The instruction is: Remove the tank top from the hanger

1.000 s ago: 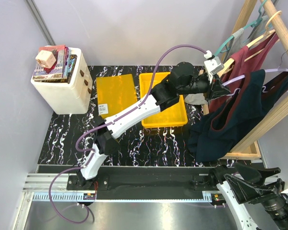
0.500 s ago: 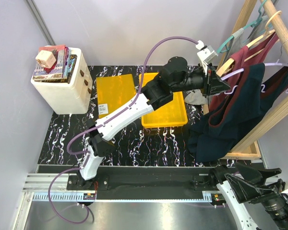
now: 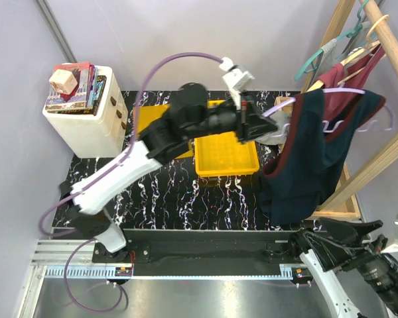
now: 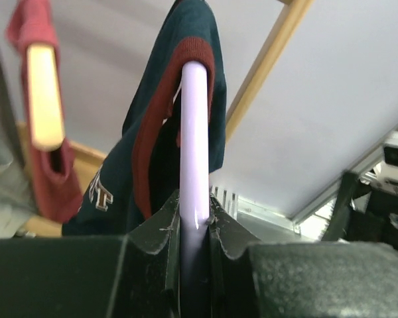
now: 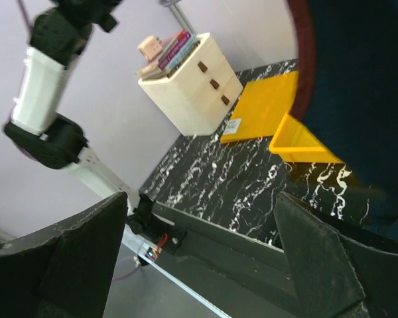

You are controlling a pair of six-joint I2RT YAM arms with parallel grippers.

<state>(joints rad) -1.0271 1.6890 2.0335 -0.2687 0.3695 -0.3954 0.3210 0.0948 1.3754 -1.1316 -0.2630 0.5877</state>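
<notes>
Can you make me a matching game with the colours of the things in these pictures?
Things:
1. tank top
2. hanger held in the jaws
3. deep bin
4. drawer box

Colours:
A. yellow
B. navy blue with red edges
C. cream
D. pale purple

Pairs: 1-B, 2-D, 3-A, 4-C

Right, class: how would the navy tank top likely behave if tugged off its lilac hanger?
Probably floppy: the navy tank top hangs in loose folds below the lilac hanger. Likely light: that thin hanger carries it, held at one end by the left gripper. Its draped strap could snag.
</notes>
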